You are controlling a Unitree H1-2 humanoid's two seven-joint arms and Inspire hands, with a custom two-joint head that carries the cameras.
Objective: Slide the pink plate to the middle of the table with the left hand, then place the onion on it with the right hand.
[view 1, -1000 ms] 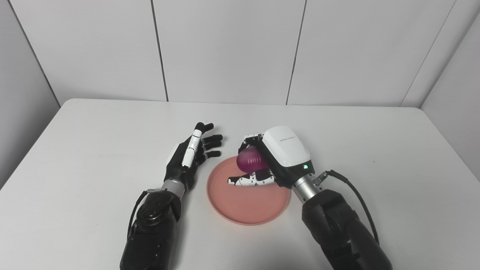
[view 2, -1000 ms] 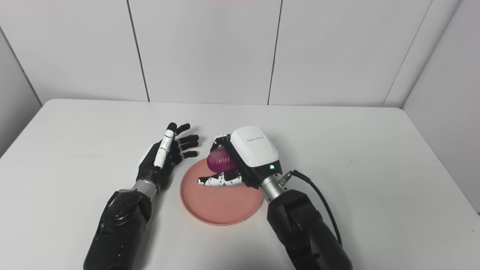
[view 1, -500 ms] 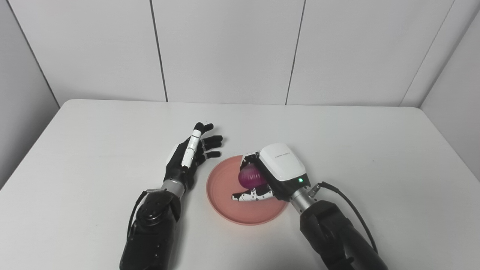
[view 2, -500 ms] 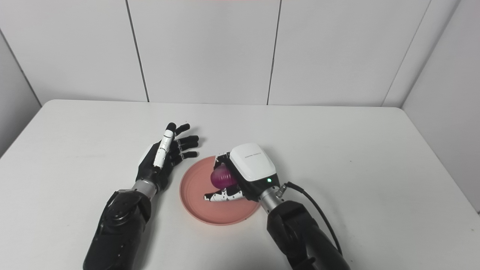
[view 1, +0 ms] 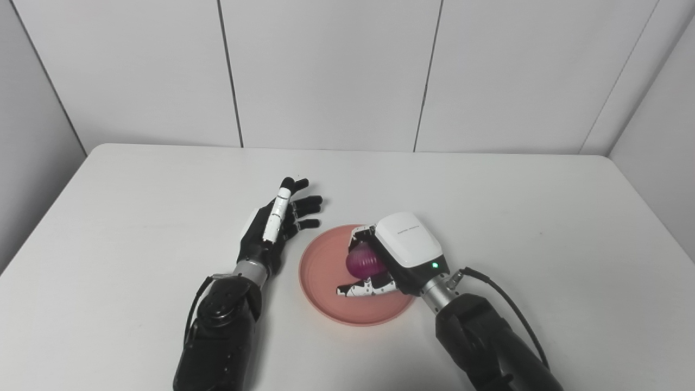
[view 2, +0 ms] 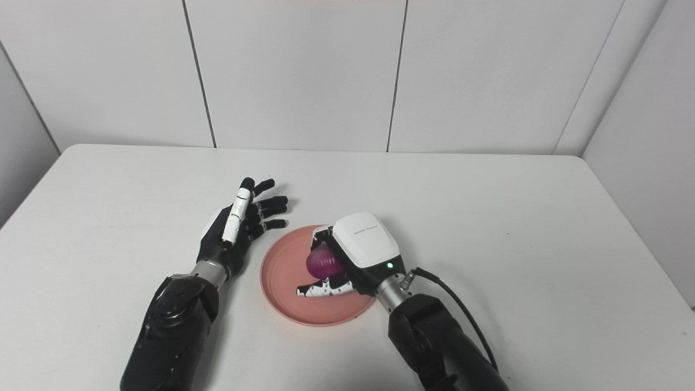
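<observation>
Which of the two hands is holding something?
The right hand, with the white back, over the pink plate: its fingers wrap the purple onion. The left hand lies open and empty beside the plate.

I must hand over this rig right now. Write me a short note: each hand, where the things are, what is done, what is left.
Left hand: open, beside the pink plate's left edge, holding nothing.
Right hand: shut on the onion, low over the plate.
Pink plate: near the middle of the table.
Done: plate appears placed; onion carried over it.
Left: if the onion is not yet resting on the plate, lower it; open the fingers; withdraw.
</observation>
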